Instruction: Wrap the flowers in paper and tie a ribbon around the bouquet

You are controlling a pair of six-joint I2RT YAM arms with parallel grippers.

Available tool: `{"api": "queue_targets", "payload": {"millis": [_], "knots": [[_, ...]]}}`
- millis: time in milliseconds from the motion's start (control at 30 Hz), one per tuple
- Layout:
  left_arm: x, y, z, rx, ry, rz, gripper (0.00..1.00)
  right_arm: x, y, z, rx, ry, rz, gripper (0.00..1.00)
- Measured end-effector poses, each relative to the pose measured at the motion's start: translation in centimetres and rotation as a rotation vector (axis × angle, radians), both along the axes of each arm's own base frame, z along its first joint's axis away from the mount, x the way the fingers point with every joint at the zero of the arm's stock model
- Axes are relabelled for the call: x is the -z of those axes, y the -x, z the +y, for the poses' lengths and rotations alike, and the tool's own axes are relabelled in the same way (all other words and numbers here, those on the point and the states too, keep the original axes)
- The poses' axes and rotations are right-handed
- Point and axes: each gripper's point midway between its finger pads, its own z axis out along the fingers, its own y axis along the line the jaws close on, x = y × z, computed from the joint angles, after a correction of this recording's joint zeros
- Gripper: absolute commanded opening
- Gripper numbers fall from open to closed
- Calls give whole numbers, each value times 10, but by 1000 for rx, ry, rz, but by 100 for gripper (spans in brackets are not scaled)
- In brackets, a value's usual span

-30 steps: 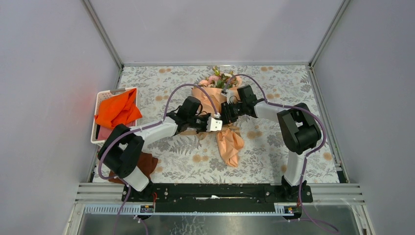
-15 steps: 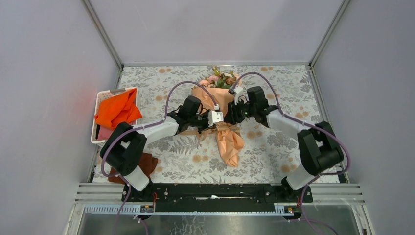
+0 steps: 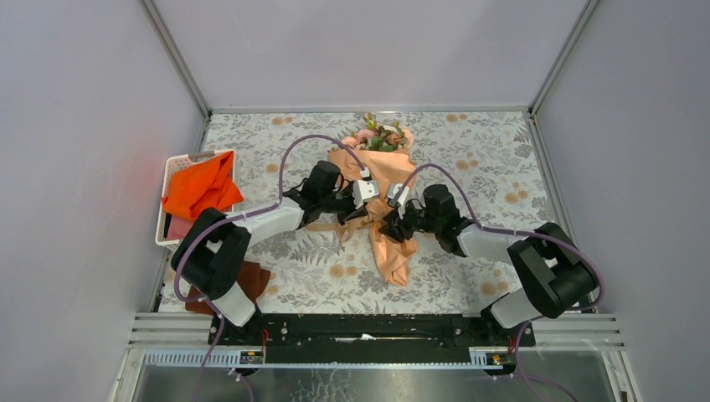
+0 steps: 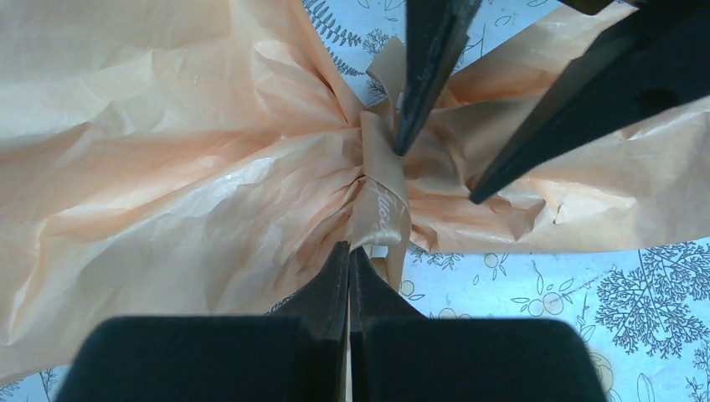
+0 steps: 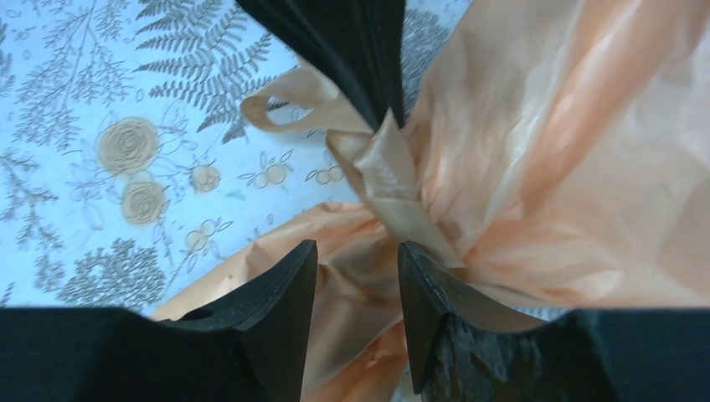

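Top external view: clenched on the ribbon (image 4: 381,205) with the left gripper (image 4: 349,255), at the waist of the bouquet (image 3: 378,163) mid-tabletop (image 3: 276,151). Swung the right gripper (image 5: 357,251) round to the near side, now spread, gripping nothing. Probably leaves the knot to tighten.
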Motion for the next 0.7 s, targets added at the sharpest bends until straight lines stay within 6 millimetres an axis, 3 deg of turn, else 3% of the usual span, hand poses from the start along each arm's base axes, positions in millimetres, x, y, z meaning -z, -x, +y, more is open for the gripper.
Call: {"api": "queue_targets", "payload": {"millis": [233, 433, 633, 700], "knots": [[0, 0, 0, -1, 2, 3, 0, -5, -20, 3, 23, -9, -103, 42], [-1, 1, -1, 4, 6, 6, 0, -5, -29, 4, 47, -4, -117, 12], [-1, 1, -1, 4, 6, 6, 0, -9, -35, 4, 87, -11, -99, 0], [-1, 1, -1, 5, 6, 6, 0, -9, -35, 3, 106, -11, -80, 0]]}}
